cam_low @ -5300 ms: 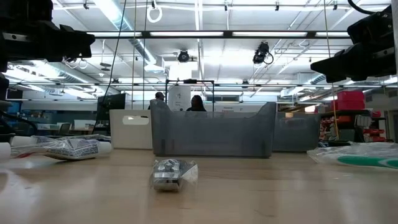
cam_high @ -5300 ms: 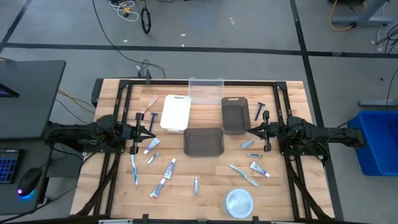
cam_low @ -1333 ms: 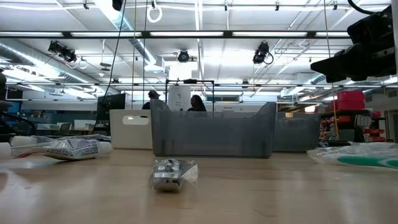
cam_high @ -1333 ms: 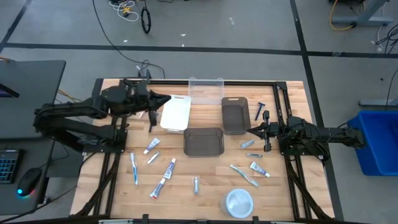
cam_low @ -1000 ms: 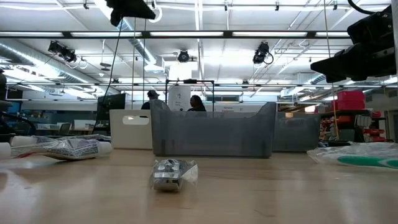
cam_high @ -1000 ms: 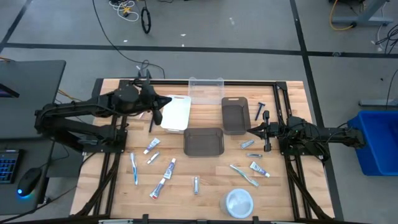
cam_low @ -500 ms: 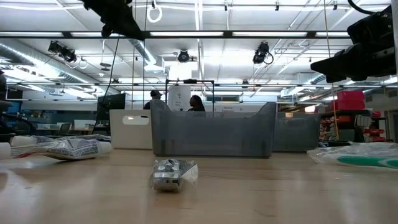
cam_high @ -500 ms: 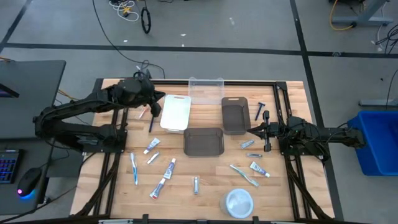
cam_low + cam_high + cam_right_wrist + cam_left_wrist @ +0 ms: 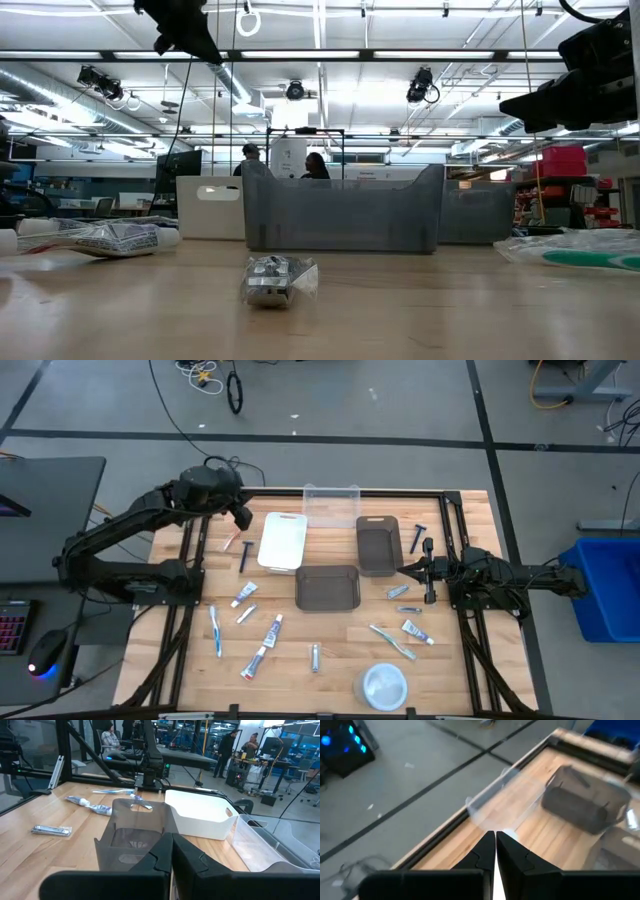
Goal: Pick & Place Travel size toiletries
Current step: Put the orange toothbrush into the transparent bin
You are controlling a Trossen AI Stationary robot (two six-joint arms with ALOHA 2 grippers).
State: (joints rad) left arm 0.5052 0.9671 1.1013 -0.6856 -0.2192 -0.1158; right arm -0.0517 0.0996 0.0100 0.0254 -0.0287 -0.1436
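- Wooden table carries a round white dish near its front edge — bare wood lies to the dish's left as far as a small silvery tube, which points front to back.
- Left of that tube, two toothpaste tubes lie slanted, end to end, and a blue toothbrush runs nearly front to back.
- On the right side, more toothpaste tubes and a pale toothbrush lie on a diagonal, just in front of the right gripper; its fingers are pressed together and hold nothing.
- Mid-table stands a dark grey bin, with a white bin and a second grey bin behind it — narrow strips of wood separate them.
- A black razor lies just left of the white bin, long axis front to back, a pink toothbrush just beside it.
- Raised over the far left corner, the left gripper is well above the razor, fingers nearly together with a thin gap, holding nothing.
- Farthest back, a clear bin sits at the rear edge.
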